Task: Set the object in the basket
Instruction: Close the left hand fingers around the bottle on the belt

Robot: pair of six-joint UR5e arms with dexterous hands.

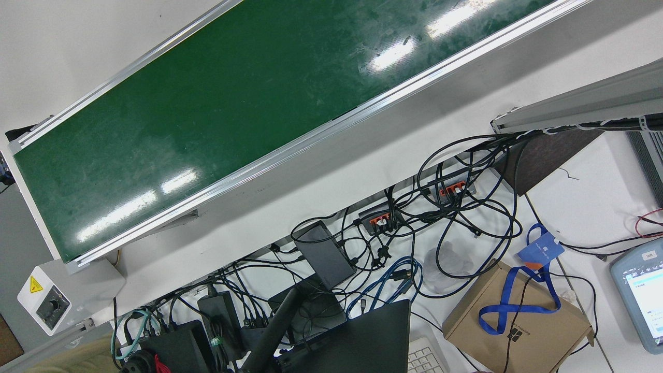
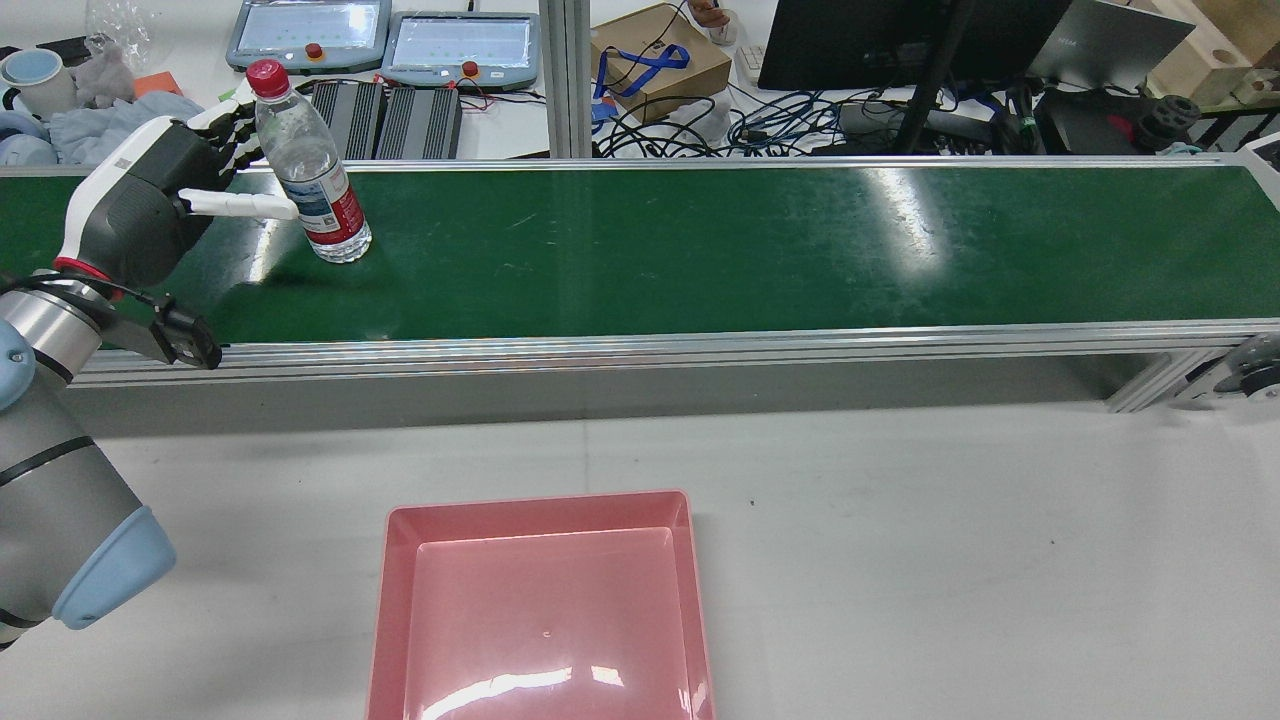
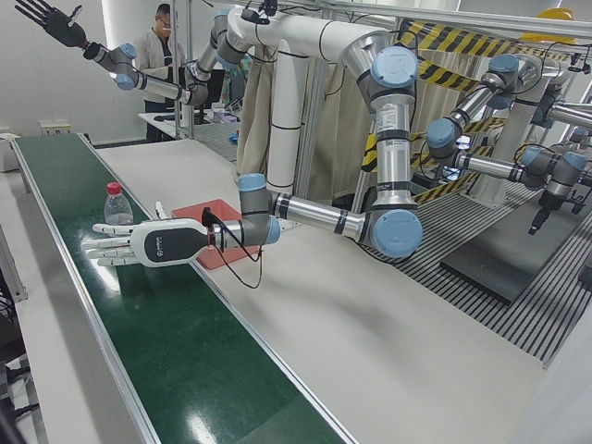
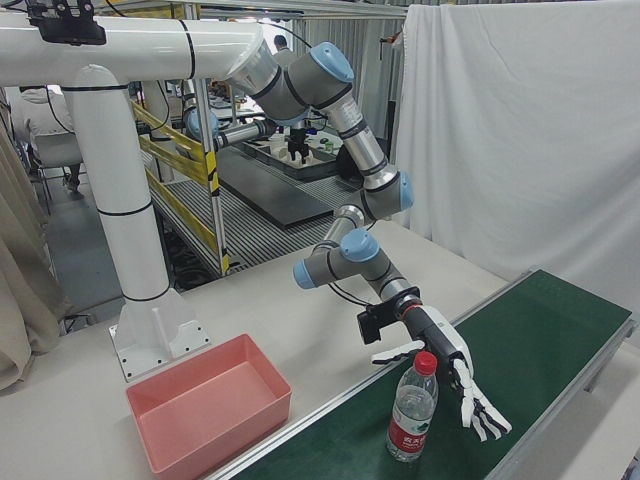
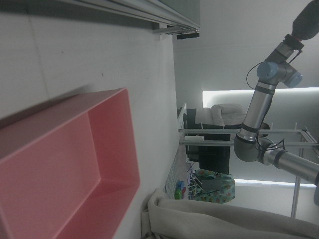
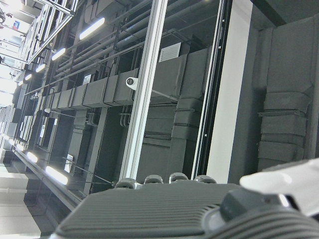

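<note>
Left hand (image 2: pixel 150 205) is up at the left edge of the rear view with fingers spread and nothing held. It sits just beside the water bottle (image 2: pixel 310 175), one white finger (image 2: pixel 240 205) reaching toward the label. I honestly can't tell if it's touching yet or just short of it. The right-front view shows the same thing at bottom centre: the left hand (image 4: pixel 445 375) is splayed beside and behind the water bottle (image 4: pixel 412 418), not wrapped around it.

Going big to small:
- The green conveyor belt (image 2: pixel 700 240) runs across the whole upper half of the rear view, and the bottle stands upright on it at the left end.
- The pink basket (image 2: pixel 545 510) sits bottom centre on the white table (image 2: pixel 950 540), well apart from the bottle, with nothing in it as far as I can see.
- The bottle is clear, with a red cap and a red label.

My read is that the task has barely started. The reach looks about done, but there's no grasp yet, and lift, carry and drop all remain.

As for the right hand (image 3: pixel 51 20), the only sign I see is a dark hand in the far upper left of the left-front view, raised high with fingers fanned out and nothing in it.
</note>
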